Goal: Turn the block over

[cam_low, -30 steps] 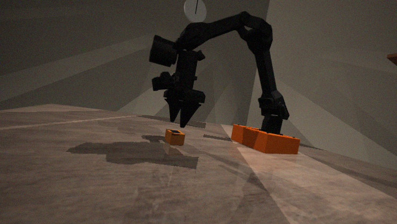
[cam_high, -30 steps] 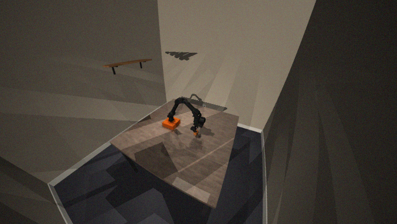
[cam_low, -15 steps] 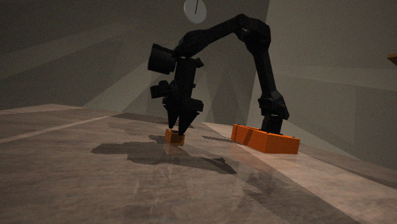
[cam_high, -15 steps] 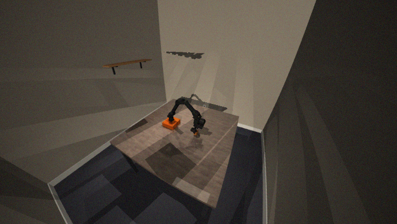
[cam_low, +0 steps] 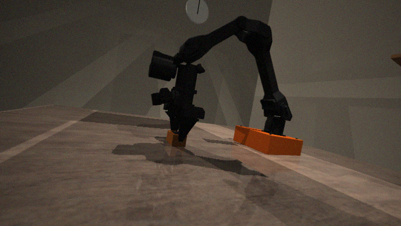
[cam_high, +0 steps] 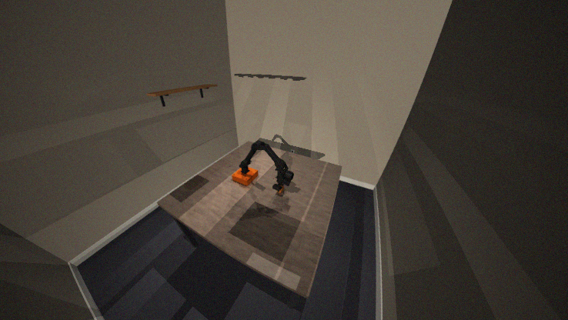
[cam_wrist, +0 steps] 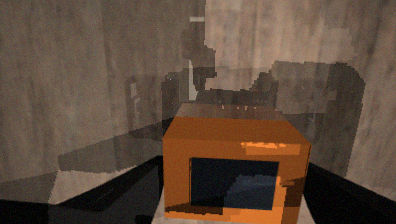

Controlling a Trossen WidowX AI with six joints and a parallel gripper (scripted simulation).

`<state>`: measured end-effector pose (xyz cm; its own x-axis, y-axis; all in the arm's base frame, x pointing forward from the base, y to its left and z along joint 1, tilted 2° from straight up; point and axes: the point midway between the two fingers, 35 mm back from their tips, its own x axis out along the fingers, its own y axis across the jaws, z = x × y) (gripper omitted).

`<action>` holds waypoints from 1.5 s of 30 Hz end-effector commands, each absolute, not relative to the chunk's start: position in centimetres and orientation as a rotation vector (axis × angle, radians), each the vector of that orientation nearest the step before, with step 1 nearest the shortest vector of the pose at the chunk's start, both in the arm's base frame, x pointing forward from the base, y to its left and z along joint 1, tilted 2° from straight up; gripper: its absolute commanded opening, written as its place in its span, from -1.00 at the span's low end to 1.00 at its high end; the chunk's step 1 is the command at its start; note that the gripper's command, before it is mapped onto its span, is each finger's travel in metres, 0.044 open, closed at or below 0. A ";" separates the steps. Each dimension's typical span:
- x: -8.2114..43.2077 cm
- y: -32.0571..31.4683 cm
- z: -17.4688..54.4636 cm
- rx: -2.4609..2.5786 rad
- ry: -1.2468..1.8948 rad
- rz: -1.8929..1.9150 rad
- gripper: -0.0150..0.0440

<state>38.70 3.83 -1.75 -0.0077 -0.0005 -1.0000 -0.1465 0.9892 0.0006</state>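
While the arm [cam_high: 271, 152] [cam_low: 220, 36] bends over like a hook, its fingers [cam_high: 275, 186] [cam_low: 187, 127] point down at the block [cam_high: 280, 191] [cam_low: 171, 138] [cam_wrist: 235, 151]. The fingers are spread, one on each side of the block. I cannot tell if they touch it.

The block is small and orange, and it sits on the tabletop [cam_high: 218, 212] [cam_low: 84, 182] [cam_wrist: 50, 75]. From the top, it is just below the middle of the frame, partly hidden by the fingers. From the side, it is a bit left of the middle, and one finger covers part of it. Close up, it is big and low in the frame, a little right of the middle. Its dark mark [cam_wrist: 234, 183] shows on the side that faces up, so the block is not turned over.

The foot of the arm stands on a big orange base [cam_high: 239, 179] [cam_low: 284, 146]. From the top, the base is left of the block. From the side, it is on the right and well apart from the block. A dark shadow [cam_low: 131, 150] lies on the tabletop near the block.

A brown shelf [cam_high: 182, 90] [cam_low: 396, 59] is on the wall, in the upper left from the top and at the right edge from the side. A round white disc [cam_low: 192, 13] is at the upper middle from the side.
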 end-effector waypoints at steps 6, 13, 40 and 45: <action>38.7 3.9 -1.8 -0.108 1.575 0.114 0.37; 38.7 3.9 -1.8 -0.108 1.575 0.114 0.22; 39.1 3.9 0.5 -0.096 1.433 0.118 -0.49; 39.1 3.9 0.2 -0.090 1.359 0.121 -0.49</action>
<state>39.05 3.86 0.11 0.1622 0.0245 -0.9865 -0.1434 0.9897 0.0010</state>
